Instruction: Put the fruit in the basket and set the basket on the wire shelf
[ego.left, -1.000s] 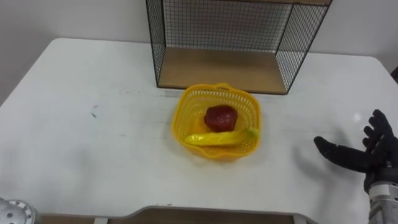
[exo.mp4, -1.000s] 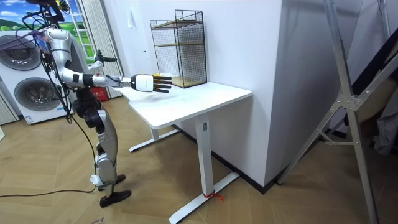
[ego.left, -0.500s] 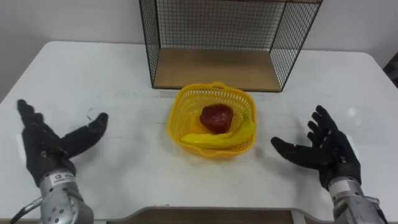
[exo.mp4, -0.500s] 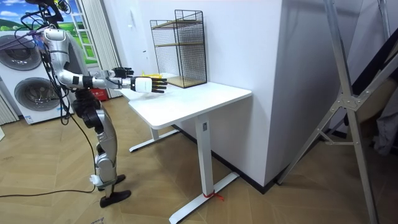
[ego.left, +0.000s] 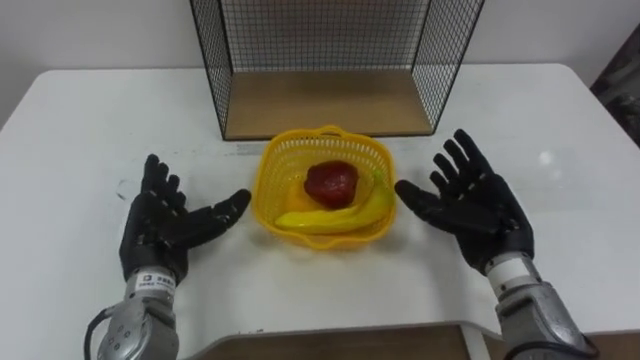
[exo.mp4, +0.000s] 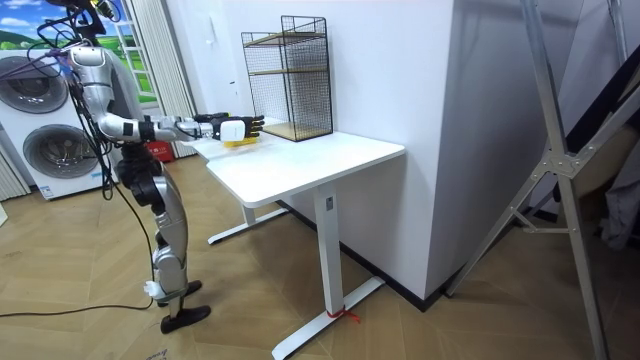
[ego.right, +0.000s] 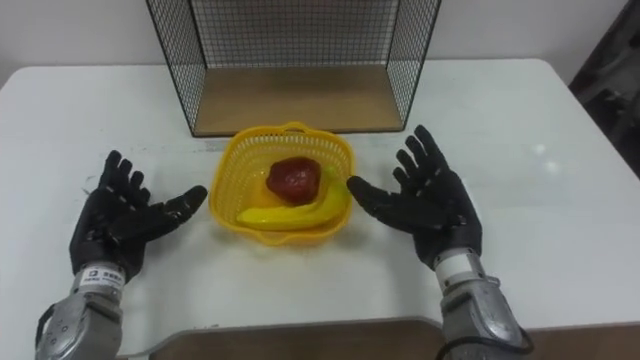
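The left hand (ego.left: 163, 230) lies low over the table (ego.left: 80, 120), palm turned inward. Its fingers are straight and spread, released, holding nothing. Its thumb reaches to the right, and just past the thumb tip, with a small gap, stands the yellow basket (ego.left: 283, 165).

The basket sits on the table between the two hands, beside both thumbs and grasped by neither. In it a red fruit (ego.left: 331, 184) lies on the side away from the robot. A banana (ego.left: 330, 215) curves along the near side, its right end rising up the wall nearest the right thumb.

The right hand (ego.left: 478, 210) mirrors the left: palm inward, fingers straight and fanned, relaxed, with nothing in them. Its thumb tip comes right up to the basket's right rim, but I cannot tell whether it touches.

Beyond the fingertips of both hands, and just behind the basket, the wire shelf (ego.left: 325, 100) stands at the back of the table, with a wooden floor inside black mesh walls.

In the room view the robot stands upright at the table's end on that view's left, both arms stretched forward over the top with the basket between its hands. Washers (exo.mp4: 45, 140) stand behind it.
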